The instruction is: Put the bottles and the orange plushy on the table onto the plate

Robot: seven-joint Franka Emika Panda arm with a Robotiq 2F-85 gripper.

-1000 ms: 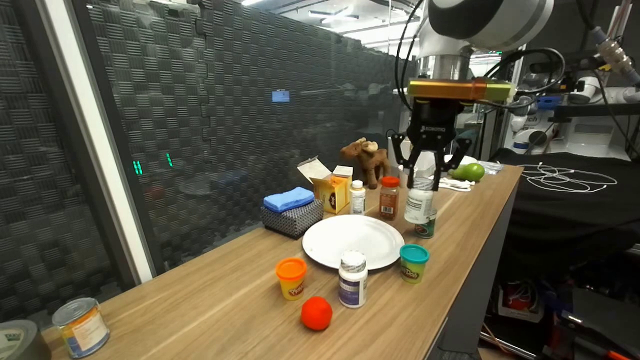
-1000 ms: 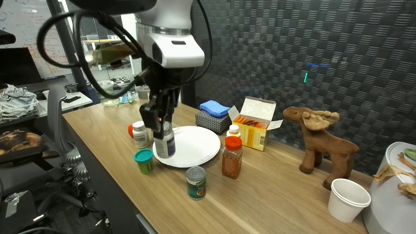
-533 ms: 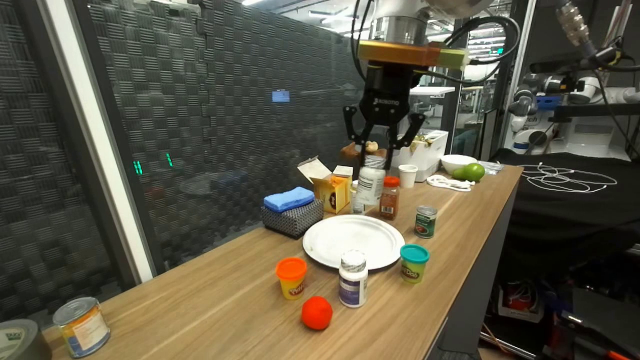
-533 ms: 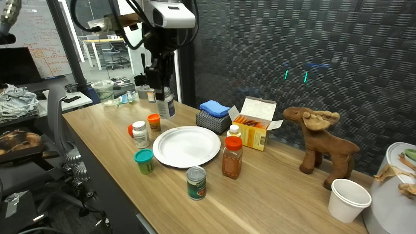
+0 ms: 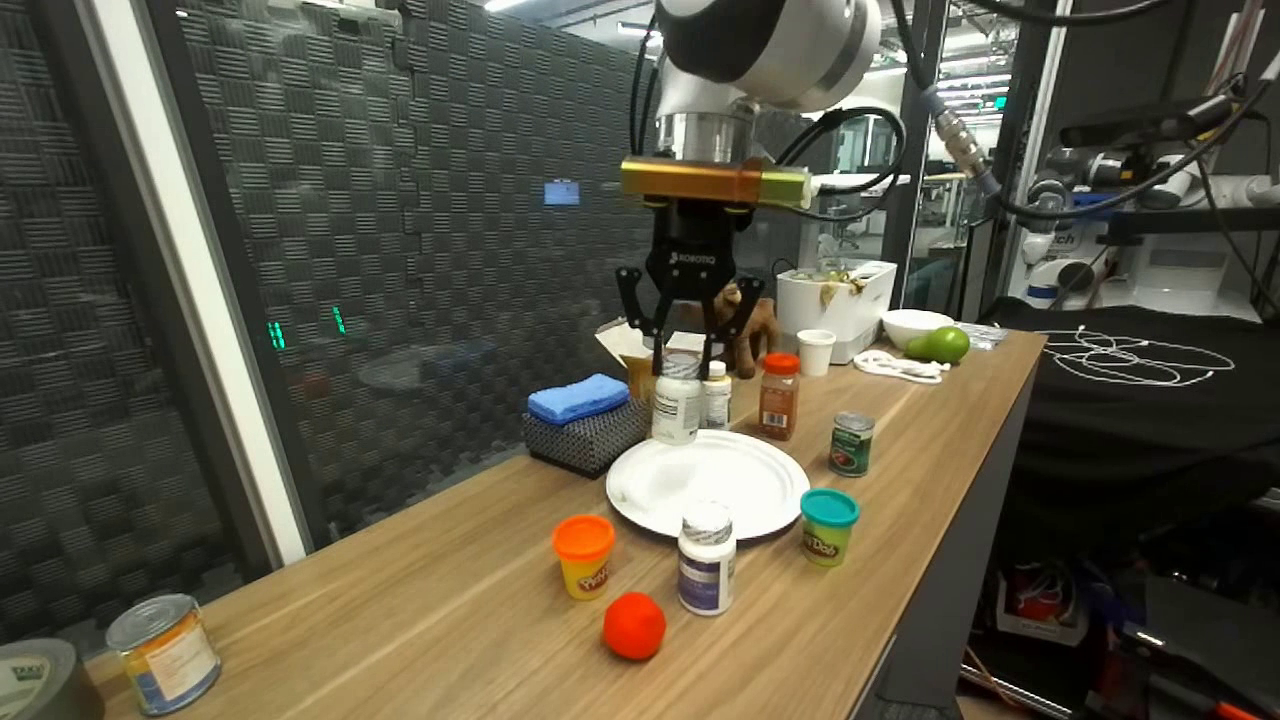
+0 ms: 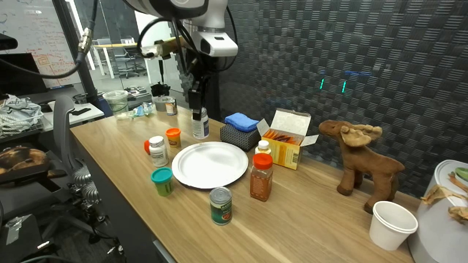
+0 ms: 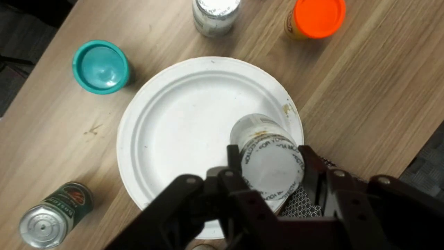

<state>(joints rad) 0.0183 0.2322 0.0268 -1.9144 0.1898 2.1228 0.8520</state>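
- Tool (image 5: 682, 368) status: grasping the held bottle (image 5: 677, 415) at its capped end, raised over the plate (image 5: 750, 480), near the rim.
- Step in hand, by judgement: set this bottle down. Shift it inward from the plate's rim so that the whole base lands on the flat and you keep room for the rest.
- Lower vertically with the bottle upright. Release only when its base bears on the plate, then lift straight up to avoid tipping it.
- You can hardly read the gap under the base from these views; descend slowly.
- Bottles, four: the held bottle; a second white bottle (image 5: 706, 578) near the plate; a small white-capped bottle (image 5: 716, 398) and a red-capped bottle (image 5: 778, 402) near the plate's opposite side.
- Orange plushy (image 5: 634, 626), one: judged to be the ball-like item, on the tabletop (image 5: 450, 580), farther from the plate than the second white bottle.
- Tubs, two: orange-lidded tub (image 5: 583, 560) and teal-lidded tub (image 5: 826, 530), near the plate.
- Cans, two: green can (image 5: 850, 445) near the plate, orange-and-blue can (image 5: 168, 660) well apart from it.
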